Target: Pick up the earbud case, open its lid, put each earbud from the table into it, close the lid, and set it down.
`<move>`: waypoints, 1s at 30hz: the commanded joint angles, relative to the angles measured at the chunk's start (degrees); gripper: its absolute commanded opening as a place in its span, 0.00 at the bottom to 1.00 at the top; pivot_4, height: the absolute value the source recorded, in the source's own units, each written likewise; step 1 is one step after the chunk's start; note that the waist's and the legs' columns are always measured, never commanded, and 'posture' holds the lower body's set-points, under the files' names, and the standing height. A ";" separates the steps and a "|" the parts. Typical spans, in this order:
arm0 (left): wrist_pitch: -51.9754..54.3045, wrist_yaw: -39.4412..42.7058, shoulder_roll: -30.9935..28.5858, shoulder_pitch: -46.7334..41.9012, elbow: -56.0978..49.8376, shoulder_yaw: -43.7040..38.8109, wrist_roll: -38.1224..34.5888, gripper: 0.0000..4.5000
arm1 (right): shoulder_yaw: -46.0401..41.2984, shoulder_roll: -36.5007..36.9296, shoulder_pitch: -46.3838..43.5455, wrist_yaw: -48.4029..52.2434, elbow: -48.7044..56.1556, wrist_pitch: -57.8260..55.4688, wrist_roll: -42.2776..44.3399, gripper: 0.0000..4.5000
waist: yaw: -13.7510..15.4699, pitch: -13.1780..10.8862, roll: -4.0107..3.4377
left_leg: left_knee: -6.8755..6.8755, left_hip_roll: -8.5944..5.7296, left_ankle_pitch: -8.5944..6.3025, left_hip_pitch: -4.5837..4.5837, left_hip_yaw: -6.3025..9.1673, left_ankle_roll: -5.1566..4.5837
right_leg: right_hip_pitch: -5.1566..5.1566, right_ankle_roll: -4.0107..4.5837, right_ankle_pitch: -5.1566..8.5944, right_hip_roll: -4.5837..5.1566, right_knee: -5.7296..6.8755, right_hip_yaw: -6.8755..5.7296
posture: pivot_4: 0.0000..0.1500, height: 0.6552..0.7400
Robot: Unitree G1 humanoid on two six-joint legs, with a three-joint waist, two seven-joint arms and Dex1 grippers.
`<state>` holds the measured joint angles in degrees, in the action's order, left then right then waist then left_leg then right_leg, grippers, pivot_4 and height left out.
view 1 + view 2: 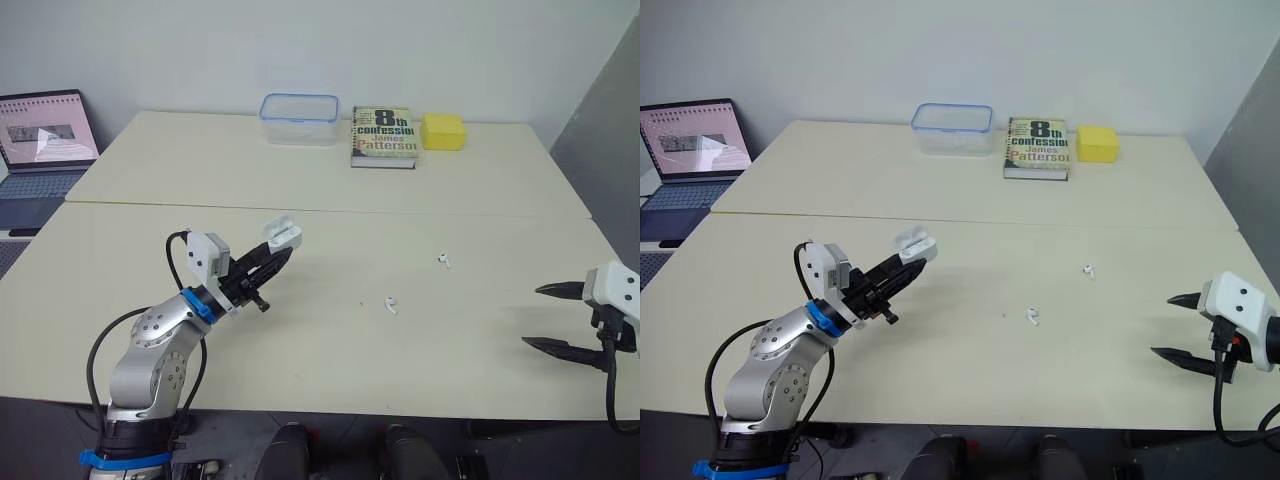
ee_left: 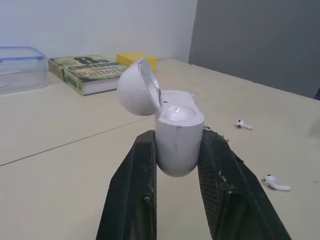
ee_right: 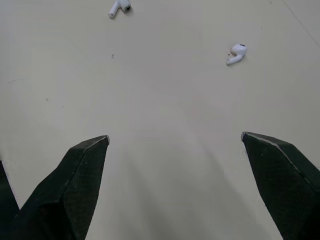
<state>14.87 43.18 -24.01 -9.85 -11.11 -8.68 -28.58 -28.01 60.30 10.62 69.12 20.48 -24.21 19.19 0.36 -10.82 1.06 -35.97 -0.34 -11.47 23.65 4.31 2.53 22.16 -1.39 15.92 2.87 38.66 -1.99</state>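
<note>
Earbud case (image 2: 176,137): gripped by its lower body between two black fingers, mouth upward, and held raised above the left-centre part of the surface.
Lid (image 2: 137,87): swung open and tipped back on its hinge, so that its inner hollow is seen in the left wrist view.
Left tool (image 1: 278,256): clenched on the earbud case, with one finger pressed to each side; the arm is angled up and forward from the near left edge.
Right tool (image 1: 533,316): released, its fingers spread wide with nothing between them; it is held low over the near right part of the surface, with its tips pointed toward the middle.
First earbud (image 1: 390,305): laid on the surface near the middle, to the right of the case and well apart from it.
Second earbud (image 1: 443,260): laid farther back and to the right of the first, apart from it and nearer the right tool.
Surface (image 1: 300,350): pale, and crossed by a seam where two tops are joined.
Far side: a clear container (image 1: 299,118) with a blue rim, a book (image 1: 383,135) and a yellow block (image 1: 443,131) are set in a row from left to right.
Laptop (image 1: 45,150): stood open beyond the left edge of the surface.
</note>
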 commanded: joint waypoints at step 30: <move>-0.33 -3.35 1.24 -1.38 -2.18 1.71 -0.24 0.17 | 39.76 -41.50 -14.69 -43.21 0.14 -8.03 -14.43 0.92 | -0.46 0.02 0.06 | 0.07 0.00 0.00 0.05 0.13 0.01 | 0.06 -0.02 0.00 0.00 0.01 -0.04 | 1.00 1.00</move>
<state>14.79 40.19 -23.02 -10.94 -11.05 -6.60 -28.02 11.40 19.68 -3.76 27.28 20.39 -31.53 4.65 -0.10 -10.80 1.12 -35.91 -0.33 -11.47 23.68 4.45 2.54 22.22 -1.41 15.92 2.86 38.69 -2.03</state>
